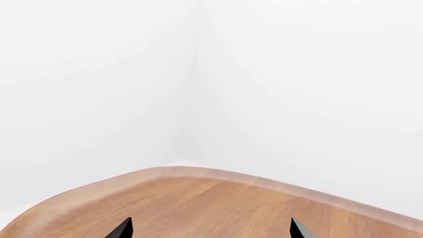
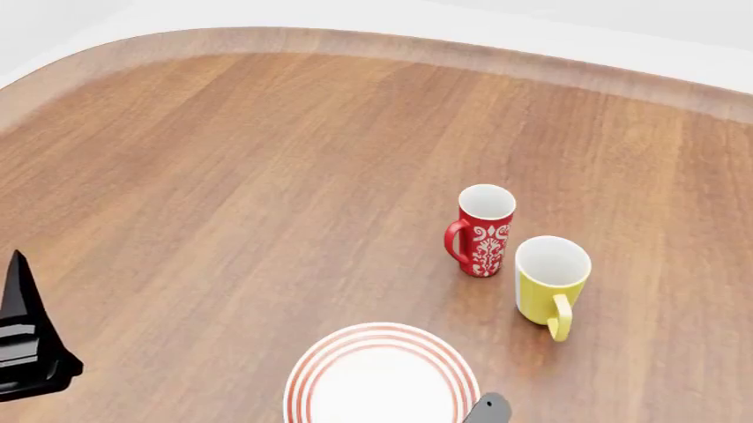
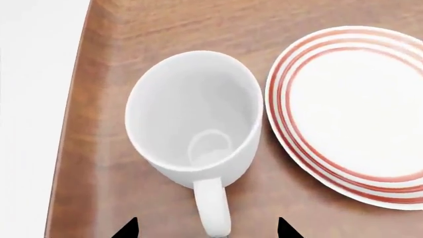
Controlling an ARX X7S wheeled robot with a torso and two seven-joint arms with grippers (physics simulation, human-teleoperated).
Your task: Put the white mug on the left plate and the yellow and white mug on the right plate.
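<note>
The wooden table (image 2: pixel 235 176) is the biggest thing, its rounded far edge curving against white walls. Taking the red-ringed plate (image 2: pixel 383 374) in the head view as the landmark: it lies flat at the table's near side, cut off by the bottom of the frame. Which of the two plates it is cannot be told from this view alone.

In the right wrist view the white mug (image 3: pixel 191 114) stands upright on the table, mouth open toward the camera, just beside a ringed plate (image 3: pixel 350 114) and near the table's edge. Whether mug and plate touch is not clear. Its loop handle points straight back toward the right gripper (image 3: pixel 206 232), lying between the two black fingertips (image 3: pixel 127 229). The tips sit apart, wider than the handle, and clasp nothing.

Beyond the head-view plate and to its right stands the yellow and white mug (image 2: pixel 551 280), upright, its white inside showing, its yellow handle pointing toward the table's near edge. Just beside it, farther from the plate, stands the red floral mug (image 2: pixel 484 229), upright, handle turned to the left.

The left gripper (image 1: pixel 210 229) shows two black tips spread wide over bare wood near the table's rounded corner, holding nothing. In the head view it is a dark shape well left of the plate.
</note>
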